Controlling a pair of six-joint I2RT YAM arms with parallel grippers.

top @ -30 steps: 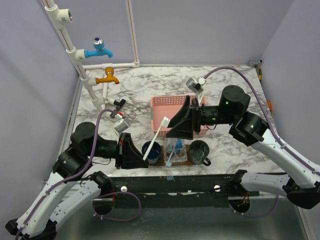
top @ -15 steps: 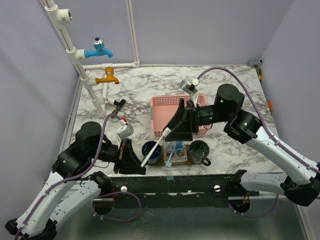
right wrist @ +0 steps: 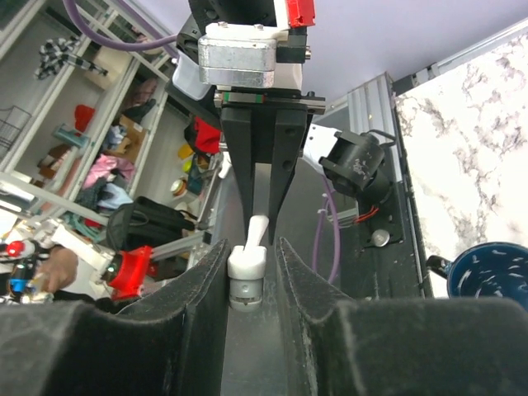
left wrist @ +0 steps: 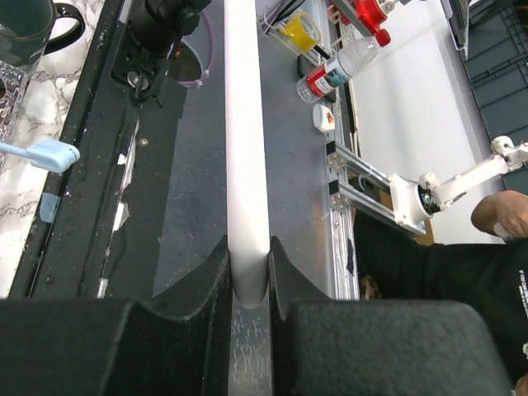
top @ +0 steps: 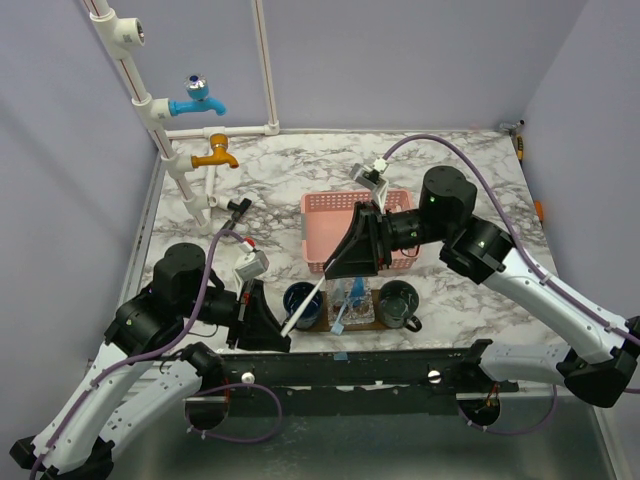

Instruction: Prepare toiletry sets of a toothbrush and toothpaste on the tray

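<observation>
Plainly, the flat rectangular tray of dark brown wood point(top: 324, 322) is the stiff, steady piece. It lies at the near table edge, just in front of the pink slotted plastic basket point(top: 330, 215), and should need no handling.

The slim white plastic toothbrush point(top: 307, 303) hangs slantwise in the air above the tray's left end, between the two arms. I judge it light, rigid and smooth, so it is apt to swivel in a pinch. The handle's flat is the place to take it, not the bristles.

The left gripper point(left wrist: 249, 272) is clamped on the handle's end. The right gripper point(right wrist: 249, 256) has its fingers close on either side of the bristle head, but I cannot tell whether they press it.

By count:
- one basket
- one tray
- one dark blue cup point(top: 296, 296), one dark green mug point(top: 397, 303) and one clear glass point(top: 353, 298), set along the tray
- two toothbrushes: the white one, and a light-blue toothbrush point(top: 341, 320) leaning in the glass

No toothpaste tube shows.
</observation>
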